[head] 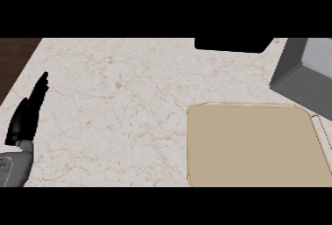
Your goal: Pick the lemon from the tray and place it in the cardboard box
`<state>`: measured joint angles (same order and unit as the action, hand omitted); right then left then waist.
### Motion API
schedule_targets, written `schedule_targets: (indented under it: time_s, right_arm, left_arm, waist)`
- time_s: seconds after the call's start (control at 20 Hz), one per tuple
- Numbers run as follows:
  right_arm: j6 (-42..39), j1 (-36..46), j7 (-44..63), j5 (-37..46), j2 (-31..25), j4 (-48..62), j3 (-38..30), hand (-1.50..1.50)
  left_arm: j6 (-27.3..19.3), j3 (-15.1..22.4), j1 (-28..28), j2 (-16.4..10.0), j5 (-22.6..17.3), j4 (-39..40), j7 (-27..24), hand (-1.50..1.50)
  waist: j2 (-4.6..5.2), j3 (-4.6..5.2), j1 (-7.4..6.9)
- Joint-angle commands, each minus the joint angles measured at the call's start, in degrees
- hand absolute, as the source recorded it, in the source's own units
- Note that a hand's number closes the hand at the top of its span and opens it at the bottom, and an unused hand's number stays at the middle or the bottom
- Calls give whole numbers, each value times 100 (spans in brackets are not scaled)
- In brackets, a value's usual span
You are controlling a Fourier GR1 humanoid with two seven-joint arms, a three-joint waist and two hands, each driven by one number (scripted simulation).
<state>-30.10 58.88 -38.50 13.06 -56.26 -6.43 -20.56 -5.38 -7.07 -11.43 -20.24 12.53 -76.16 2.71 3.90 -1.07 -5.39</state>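
The left hand (pixel 20 125) shows at 8 o'clock by the view's edge, its fingers (pixel 40 90) straight, close together, pointing up and holding nothing. Its grey forearm (pixel 13 169) comes in below it. The box (pixel 256 147) sits on the desk (pixel 117 101) at 4 o'clock, open side up, with only its tan inside showing. The lemon's place cannot be told. A grey block (pixel 304 74) stands at 2 o'clock, near the box's far corner. A black shape (pixel 230 44) lies at 1 o'clock.
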Motion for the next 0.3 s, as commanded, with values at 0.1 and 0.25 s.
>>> schedule_targets:
  time_s: [0.1, 0.25]
  right_arm:
    - [-656, -222, -378, -25, -317, -87, -14, -150]
    - [-748, -334, -367, 85, -414, -208, 114, -150]
  left_arm:
    - [28, -6, -3, 10, -30, -3, 25, 0]
    - [35, -24, 7, 4, -53, -31, -8, 0]
  waist:
    - [32, -24, -6]
    - [29, -27, -27]
